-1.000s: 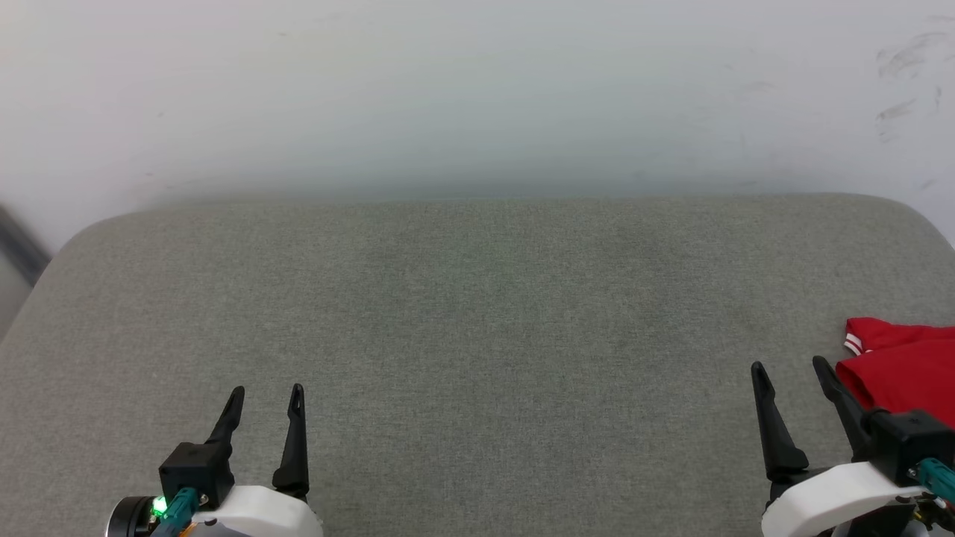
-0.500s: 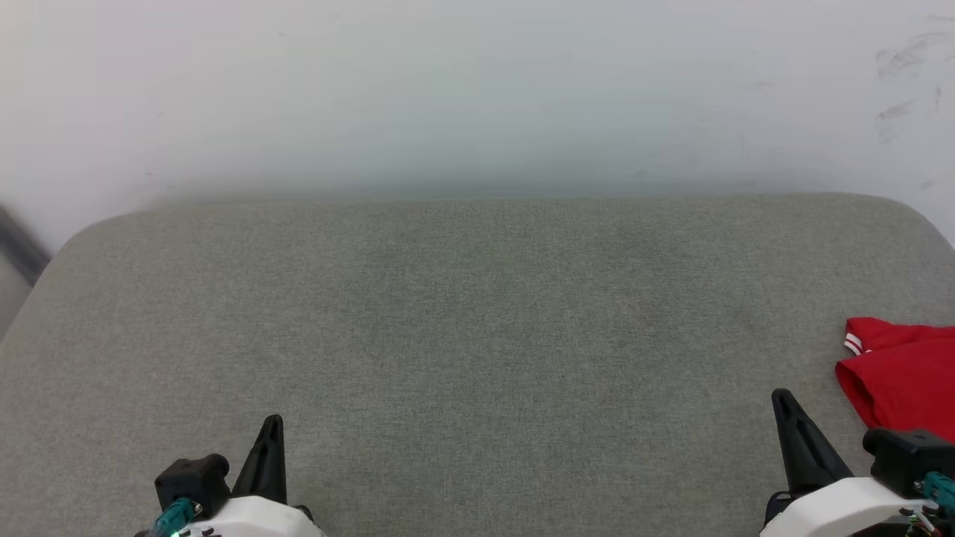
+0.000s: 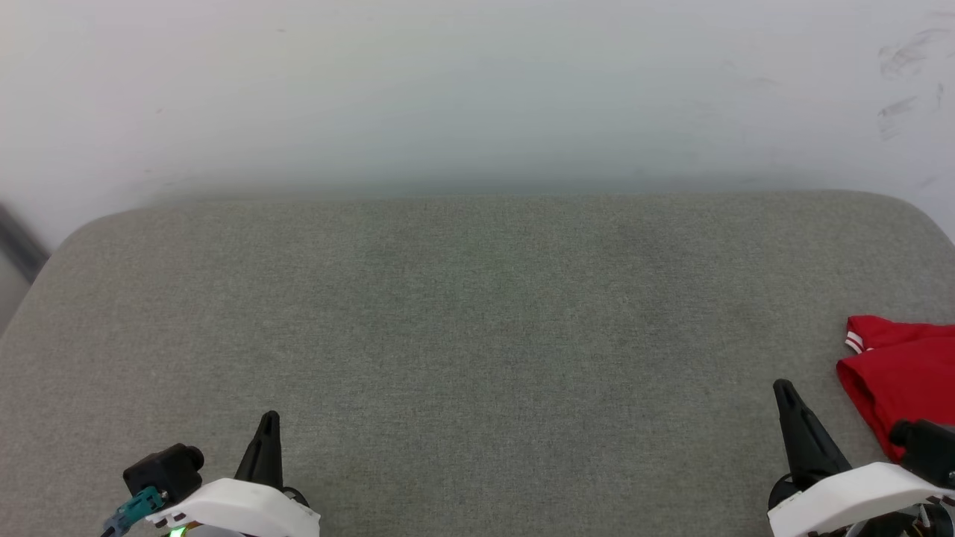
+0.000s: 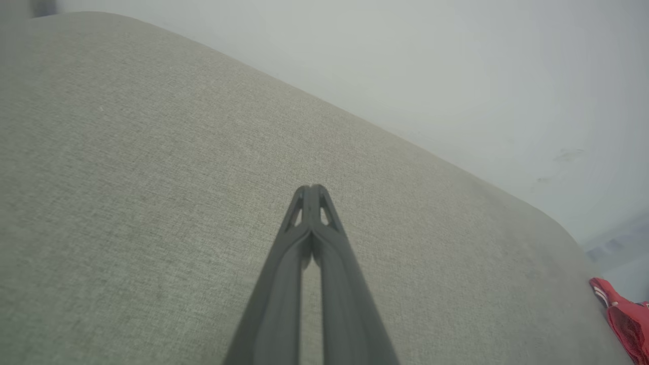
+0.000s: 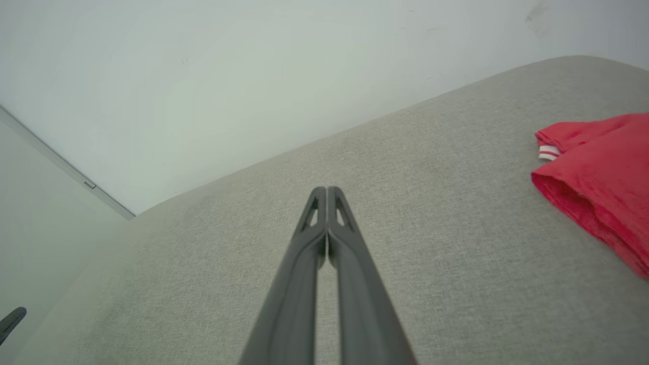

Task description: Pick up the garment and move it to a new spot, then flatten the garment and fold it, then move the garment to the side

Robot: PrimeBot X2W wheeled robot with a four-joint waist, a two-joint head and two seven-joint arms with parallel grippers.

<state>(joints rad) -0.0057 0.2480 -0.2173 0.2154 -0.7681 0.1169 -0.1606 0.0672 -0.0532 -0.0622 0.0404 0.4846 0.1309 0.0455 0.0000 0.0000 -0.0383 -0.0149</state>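
Note:
The garment (image 3: 906, 373) is a red piece of fabric with a small red-and-white striped trim, lying bunched at the right edge of the grey cushioned surface (image 3: 477, 321); most of it runs out of the head view. It also appears at the right in the right wrist view as the garment (image 5: 598, 177) and far right in the left wrist view as the garment (image 4: 626, 319). My right gripper (image 3: 783, 388) sits just left of it, shut and empty, fingers pressed together (image 5: 327, 190). My left gripper (image 3: 268, 418) is at the lower left, also shut on nothing (image 4: 312, 188).
The grey fabric surface has rounded far corners and ends against a pale wall (image 3: 477, 89) behind it. A dark strip (image 3: 19, 242) shows beyond the left edge.
Both grippers went from open to shut, closing on nothing, and drew back slightly toward the bottom of the head view. The garment has not moved.

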